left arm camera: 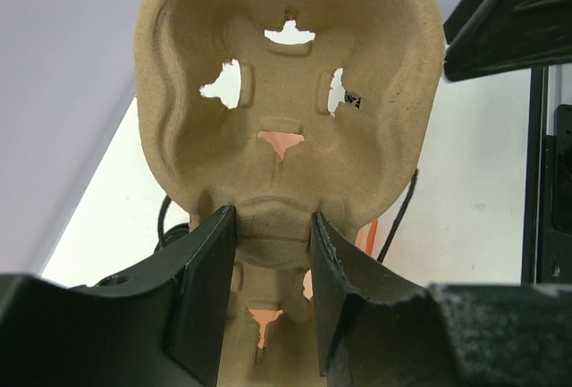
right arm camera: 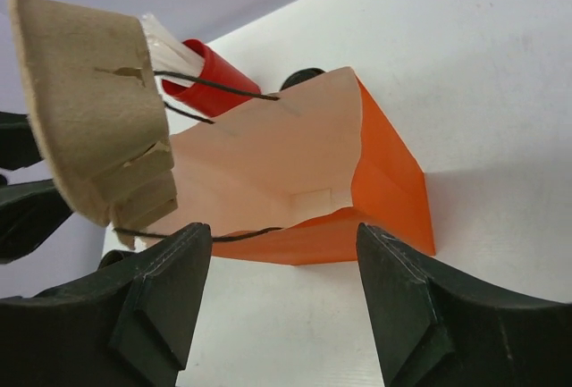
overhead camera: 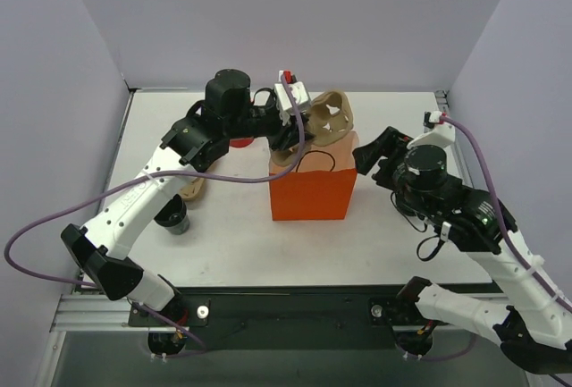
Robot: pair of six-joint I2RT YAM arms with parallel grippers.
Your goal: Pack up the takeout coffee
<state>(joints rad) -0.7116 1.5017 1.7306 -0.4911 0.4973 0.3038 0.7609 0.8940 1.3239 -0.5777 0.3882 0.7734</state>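
Observation:
A tan pulp cup carrier (overhead camera: pixel 327 119) (left arm camera: pixel 286 110) hangs tilted over the open top of an orange paper bag (overhead camera: pixel 309 189) (right arm camera: pixel 375 172). My left gripper (overhead camera: pixel 290 128) (left arm camera: pixel 273 226) is shut on the carrier's narrow middle. One takeout coffee cup (overhead camera: pixel 176 218), dark with a black lid, stands on the table at the left, beside my left arm. My right gripper (overhead camera: pixel 368 156) (right arm camera: pixel 284 235) is open and holds nothing, just to the right of the bag with its jaws facing the bag's mouth. The carrier (right arm camera: pixel 89 119) also shows in the right wrist view, at the upper left.
A red cup (right arm camera: pixel 210 79) (overhead camera: pixel 239 143) of white sticks (right arm camera: pixel 165 37) stands behind the bag, mostly hidden by my left arm in the top view. A tan object (overhead camera: pixel 192 189) lies partly under that arm. The bag's thin black handles (right arm camera: pixel 214 90) loop at its mouth.

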